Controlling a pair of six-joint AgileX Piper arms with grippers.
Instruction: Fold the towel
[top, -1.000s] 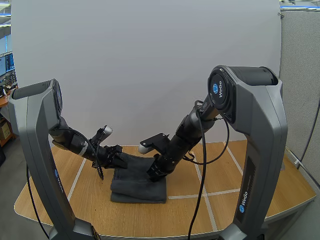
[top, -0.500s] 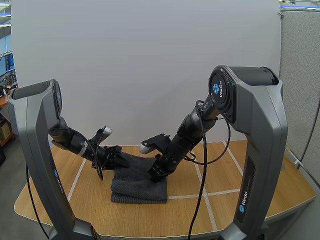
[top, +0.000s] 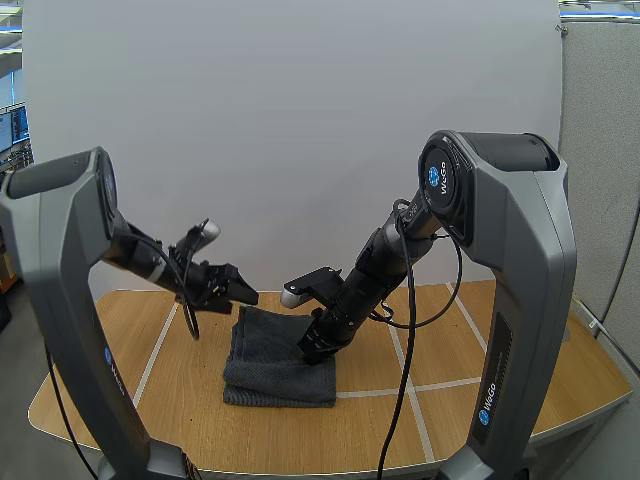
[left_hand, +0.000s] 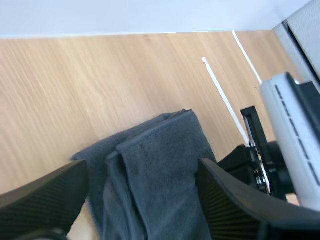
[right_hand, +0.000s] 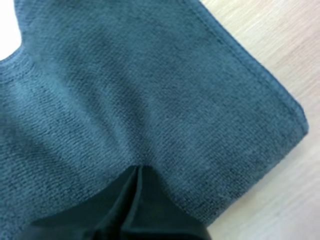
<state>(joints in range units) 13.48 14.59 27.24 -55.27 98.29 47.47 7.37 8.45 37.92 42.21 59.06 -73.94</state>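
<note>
A dark grey towel (top: 275, 360) lies folded in layers on the wooden table (top: 470, 400), with its top fold (left_hand: 165, 165) lying over the lower layers. My left gripper (top: 238, 290) hangs open above the towel's far left corner, holding nothing; its ribbed fingers (left_hand: 235, 200) stand wide apart over the cloth. My right gripper (top: 308, 352) is shut, its tips pressed down on the towel's right side. In the right wrist view the fingers (right_hand: 125, 200) lie together as one dark wedge on the weave (right_hand: 125, 90).
White tape lines (top: 420, 385) cross the tabletop. Bare wood lies to the left of, in front of and to the right of the towel. The right arm's wrist (left_hand: 280, 150) shows beside the towel in the left wrist view.
My left gripper has let go of the towel's edge, opened wide and lifted straight up. The released fold now lies flat. The right gripper has held still.
</note>
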